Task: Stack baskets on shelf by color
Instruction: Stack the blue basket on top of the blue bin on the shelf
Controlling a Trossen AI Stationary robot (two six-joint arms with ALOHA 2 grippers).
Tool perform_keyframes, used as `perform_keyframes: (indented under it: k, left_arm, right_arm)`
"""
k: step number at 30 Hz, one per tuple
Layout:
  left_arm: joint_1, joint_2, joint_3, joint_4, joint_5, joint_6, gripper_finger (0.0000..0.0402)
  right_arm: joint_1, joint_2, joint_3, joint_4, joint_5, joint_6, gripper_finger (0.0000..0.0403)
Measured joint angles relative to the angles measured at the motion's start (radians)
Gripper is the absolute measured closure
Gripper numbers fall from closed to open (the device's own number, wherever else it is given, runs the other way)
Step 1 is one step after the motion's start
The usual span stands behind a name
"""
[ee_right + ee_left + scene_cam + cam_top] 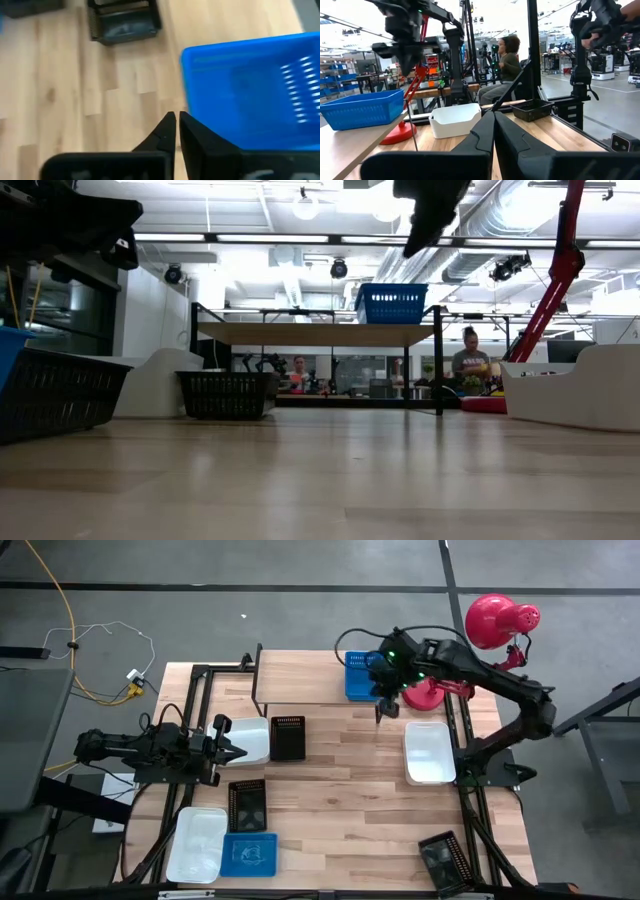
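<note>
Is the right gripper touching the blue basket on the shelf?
Apart. The low view shows the right gripper hanging above the blue basket on the shelf, with a clear gap between them.

Under me the table (340,790) is pale wood in glued strips, smooth with a soft sheen. The blue basket (255,85) looks like glossy slotted plastic; the white basket (430,752) is smooth plastic too. My right fingers (192,145) are matt black. The shelf (315,333) has a light wood top on thin black metal legs.
</note>
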Motion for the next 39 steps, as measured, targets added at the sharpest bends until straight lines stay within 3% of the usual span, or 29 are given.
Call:
perform_keyframes:
  k: [9,14,19,24,26,30,34,36,39]
  left_arm:
    - [0.000,0.000,0.000,0.000,0.000,0.000,0.0402]
    - [0.000,0.000,0.000,0.000,0.000,0.000,0.0401]
    - [0.000,0.000,0.000,0.000,0.000,0.000,0.0401]
    - [0.000,0.000,0.000,0.000,0.001,-0.015,0.0402]
    - [-0.002,0.000,0.000,0.016,0.020,-0.108,0.0402]
    - [-0.002,0.000,0.000,0.105,0.024,-0.349,0.0402]
    - [-0.002,0.000,0.000,0.305,-0.111,-0.534,0.0402]
    - [-0.001,0.006,0.009,0.389,-0.165,-0.586,0.0402]
    - [-0.002,0.054,0.078,0.352,-0.128,-0.602,0.0402]
  right_arm:
    - [0.147,-0.408,-0.438,0.325,-0.049,0.329,0.0401]
    - [0.284,-0.590,-0.672,0.709,-0.060,0.565,0.0402]
    - [0.405,-0.644,-0.826,1.091,0.032,0.701,0.0403]
    - [0.500,-0.623,-0.855,1.185,0.212,0.660,0.0403]
    - [0.520,-0.607,-0.847,1.181,0.249,0.615,0.0403]
    - [0.536,-0.580,-0.822,1.183,0.282,0.610,0.0403]
    - [0.537,-0.563,-0.796,1.182,0.293,0.648,0.0403]
    - [0.537,-0.557,-0.786,1.184,0.293,0.638,0.0403]
    - [0.537,-0.557,-0.782,1.179,0.293,0.620,0.0403]
